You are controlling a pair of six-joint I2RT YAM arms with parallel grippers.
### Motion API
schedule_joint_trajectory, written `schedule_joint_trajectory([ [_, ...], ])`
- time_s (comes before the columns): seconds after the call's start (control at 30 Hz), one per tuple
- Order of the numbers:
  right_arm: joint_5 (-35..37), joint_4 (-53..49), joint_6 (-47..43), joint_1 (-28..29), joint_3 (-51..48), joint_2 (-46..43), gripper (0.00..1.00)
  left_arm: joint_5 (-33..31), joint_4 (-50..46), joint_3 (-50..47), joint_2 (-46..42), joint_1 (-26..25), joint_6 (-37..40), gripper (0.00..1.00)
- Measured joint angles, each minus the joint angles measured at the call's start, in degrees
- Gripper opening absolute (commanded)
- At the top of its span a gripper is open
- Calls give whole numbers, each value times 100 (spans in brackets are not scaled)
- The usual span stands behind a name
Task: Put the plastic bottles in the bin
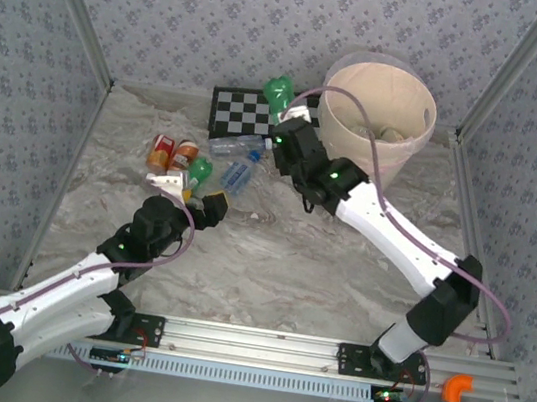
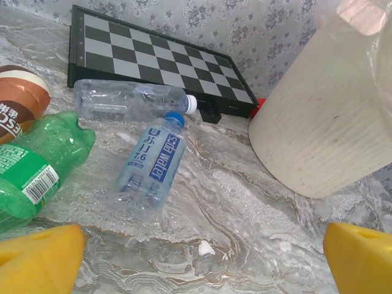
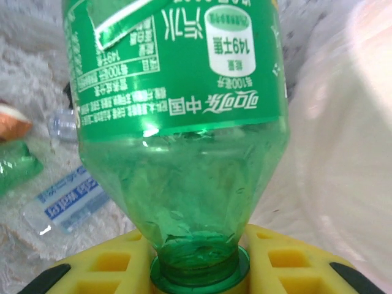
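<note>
The green bottle (image 3: 184,122) is clamped only at its neck by the right claw (image 3: 199,269), which is closed firmly on it. Held this way, the body may be swung against the rim of the bin (image 1: 398,145) while it is carried across, and the grip may be lost. If the bottle is released here, it may be dropped on the checkerboard (image 1: 236,110) or the counter (image 1: 291,255).

In the top view the bottle is seen in the upper middle of the frame, just left of the bin rim and over the checkerboard, so it is judged not yet above the opening.

The left claw (image 2: 202,263) is opened wide and nothing is held by it. A blue-labelled bottle (image 2: 150,162) lies on the counter just ahead, left of centre in its frame, beside other bottles (image 2: 128,101).
</note>
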Motion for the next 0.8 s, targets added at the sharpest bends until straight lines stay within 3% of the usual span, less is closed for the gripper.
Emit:
schedule_joint_trajectory([
  [0.27,2,24,-127,-828,15,-662,32,2,9,-2,24,0,-42,100],
  [0.53,-350,-358,-13,-2133,166,-695,31,2,11,-2,24,0,-39,100],
  [0.8,-863,-776,271,-3060,170,-684,31,4,11,-2,24,0,-39,100],
])
